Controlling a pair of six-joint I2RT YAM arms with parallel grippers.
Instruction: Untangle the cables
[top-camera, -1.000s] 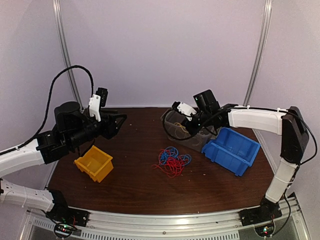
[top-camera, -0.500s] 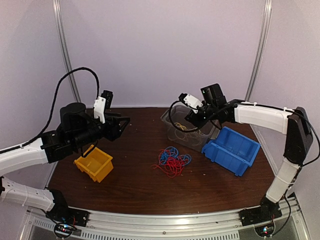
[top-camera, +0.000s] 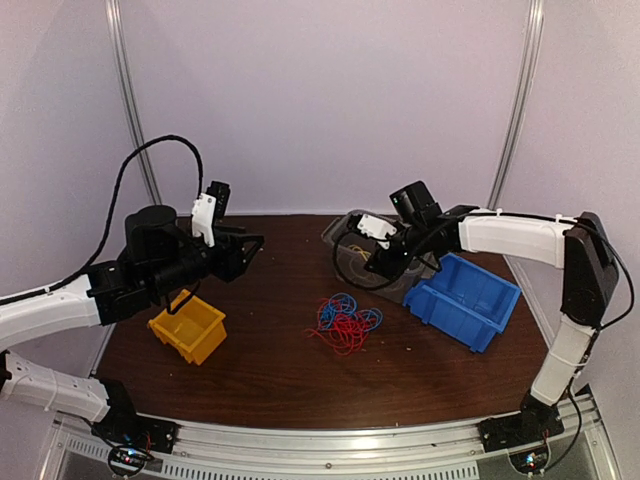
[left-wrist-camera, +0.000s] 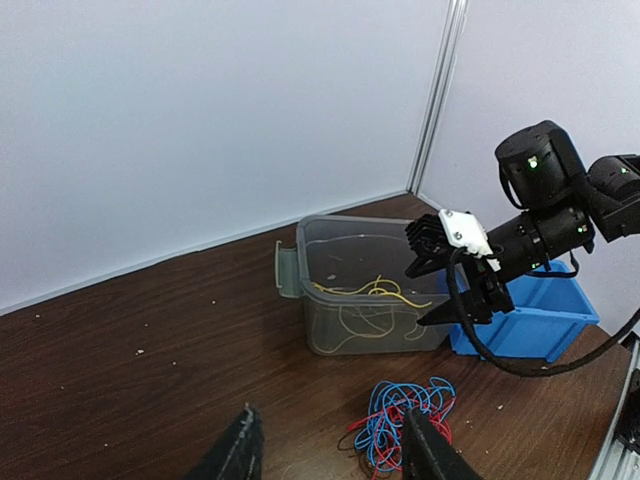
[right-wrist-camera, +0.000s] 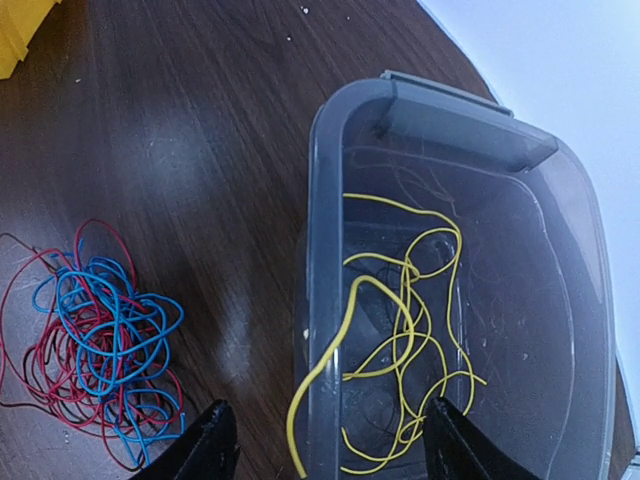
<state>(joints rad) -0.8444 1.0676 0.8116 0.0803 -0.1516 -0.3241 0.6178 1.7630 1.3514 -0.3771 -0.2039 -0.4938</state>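
Centre of the top view, on the dark worktop (top-camera: 270, 370): the red and blue cables (top-camera: 343, 322) lie knotted together, while a yellow strand (right-wrist-camera: 405, 330) sits loose in the clear tub (right-wrist-camera: 318, 250). My right end effector (right-wrist-camera: 325, 450) hangs over that tub, fingers wide and empty; my left end effector (left-wrist-camera: 330, 455) is likewise wide and empty. I judge it best to pinch one outer blue loop, pin the red, and pull slowly

From above, my right arm (top-camera: 500, 236) hides most of the clear plastic tub (top-camera: 340, 245) and the thin yellow wire (right-wrist-camera: 352, 282) inside.
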